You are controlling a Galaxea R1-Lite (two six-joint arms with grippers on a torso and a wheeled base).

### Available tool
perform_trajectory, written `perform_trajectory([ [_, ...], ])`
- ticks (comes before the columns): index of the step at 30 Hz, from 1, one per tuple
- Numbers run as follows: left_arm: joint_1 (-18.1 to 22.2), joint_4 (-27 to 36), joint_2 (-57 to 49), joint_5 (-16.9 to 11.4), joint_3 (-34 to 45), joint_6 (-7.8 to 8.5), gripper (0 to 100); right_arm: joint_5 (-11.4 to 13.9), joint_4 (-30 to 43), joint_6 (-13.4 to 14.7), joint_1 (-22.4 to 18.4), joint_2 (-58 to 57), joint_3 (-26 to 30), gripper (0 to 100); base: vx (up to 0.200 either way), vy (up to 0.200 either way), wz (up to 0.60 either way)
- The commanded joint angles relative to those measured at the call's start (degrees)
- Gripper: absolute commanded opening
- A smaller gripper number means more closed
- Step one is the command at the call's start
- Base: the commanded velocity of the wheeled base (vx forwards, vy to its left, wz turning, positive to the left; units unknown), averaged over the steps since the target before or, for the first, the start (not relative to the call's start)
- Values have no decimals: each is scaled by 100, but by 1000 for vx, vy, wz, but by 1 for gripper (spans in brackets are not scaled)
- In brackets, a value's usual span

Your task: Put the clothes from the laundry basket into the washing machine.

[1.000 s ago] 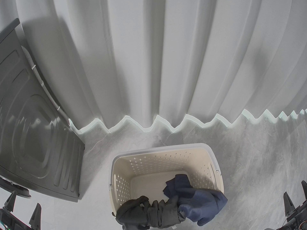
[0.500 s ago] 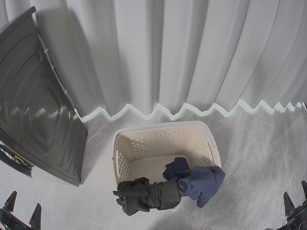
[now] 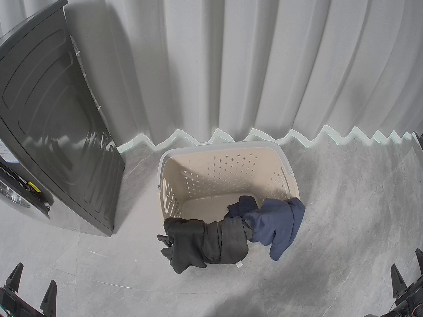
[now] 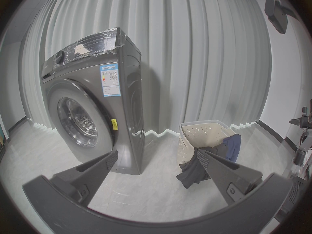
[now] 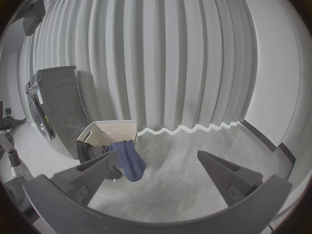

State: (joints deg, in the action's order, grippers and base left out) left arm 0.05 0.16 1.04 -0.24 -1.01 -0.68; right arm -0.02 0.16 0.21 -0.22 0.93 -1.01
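Clothes, two pieces of them, hang over the rim of the laundry basket (image 3: 222, 147) on the side nearest your jaws. You have a dark grey garment (image 3: 203, 243) draped over the corner toward the left jaws, with its bunched end dangling outside the basket wall. A navy garment (image 3: 274, 226) lies over the corner toward the right jaws, part of it inside the basket and part hanging down outside. The two pieces touch where they meet along that rim.

The basket stands on the grey floor (image 3: 357, 208), ahead of both pairs of jaws and roughly between them, well apart from each. Beyond the basket from your jaws hangs a pale pleated curtain (image 3: 246, 58).

The washing machine (image 4: 97, 98) stands ahead of the left jaws and farther out to the left than the basket, near the basket but not touching it. Its front, with the round glass door (image 4: 78, 121) standing ajar, faces the left jaws. A sticker (image 4: 110, 79) sits on the front's upper corner, and clear film covers the top.

Your left jaws are spread wide with nothing between them, held well above the floor. Your right jaws are likewise spread wide and hold nothing, with the basket ahead of them and off to their left.
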Motion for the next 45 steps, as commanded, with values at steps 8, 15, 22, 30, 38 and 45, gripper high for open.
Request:
perform_trajectory([
  [8,-5,2,-104,-11,84,-28,100,2,2,-3,-4,-75,92,100,0,125,0],
  [15,-5,2,-104,-11,84,-28,100,2,2,6,-4,-75,92,100,0,200,0],
  [22,-5,2,-104,-11,84,-28,100,2,2,6,-4,-75,92,100,0,200,0],
  [30,-5,2,-104,-11,84,-28,100,2,2,6,-4,-75,92,100,0,200,0],
  [38,-5,2,-104,-20,84,-28,100,2,2,-3,-4,-75,92,100,0,200,0],
  [45,-5,2,-104,-20,84,-28,100,2,2,-3,4,-75,92,100,0,200,0],
])
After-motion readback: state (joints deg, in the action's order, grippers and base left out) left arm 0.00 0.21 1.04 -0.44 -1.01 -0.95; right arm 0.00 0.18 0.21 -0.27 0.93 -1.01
